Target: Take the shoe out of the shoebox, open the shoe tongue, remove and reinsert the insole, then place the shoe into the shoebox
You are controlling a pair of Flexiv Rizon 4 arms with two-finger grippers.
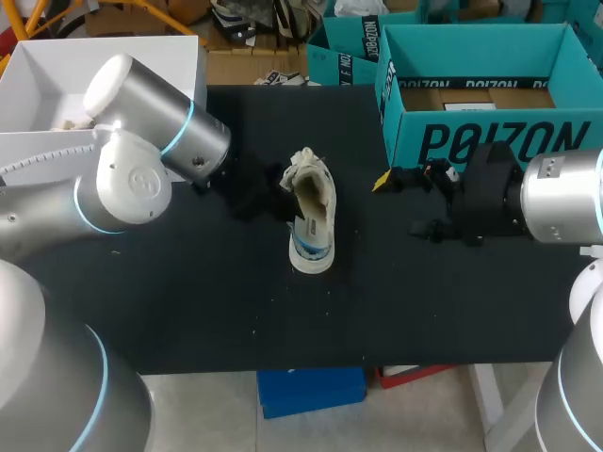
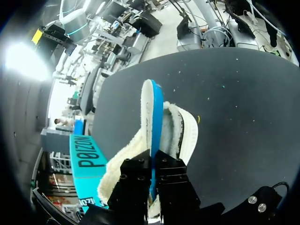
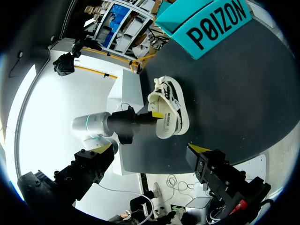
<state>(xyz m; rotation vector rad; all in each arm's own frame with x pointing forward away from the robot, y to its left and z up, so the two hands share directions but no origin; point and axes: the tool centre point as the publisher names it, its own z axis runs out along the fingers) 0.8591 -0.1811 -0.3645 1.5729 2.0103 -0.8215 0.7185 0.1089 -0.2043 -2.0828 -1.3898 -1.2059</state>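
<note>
A white low shoe with blue trim (image 1: 313,221) lies on the black table (image 1: 188,301), in front of the open teal shoebox (image 1: 480,89). My left gripper (image 2: 152,161) is at the shoe's opening, shut on the edge of the thin white and blue insole (image 2: 152,112). The insole lies face up inside the fleece-lined shoe (image 2: 185,133). In the head view the left gripper (image 1: 268,188) sits at the shoe's left side. My right gripper (image 1: 415,202) hangs open to the right of the shoe, holding nothing. The right wrist view shows the shoe (image 3: 171,110) ahead of the right gripper (image 3: 152,150).
A white open box (image 1: 57,85) stands at the back left behind my left arm. A second teal box (image 1: 344,47) sits behind the shoebox. The shoebox (image 3: 206,23) lies off to the side of the shoe.
</note>
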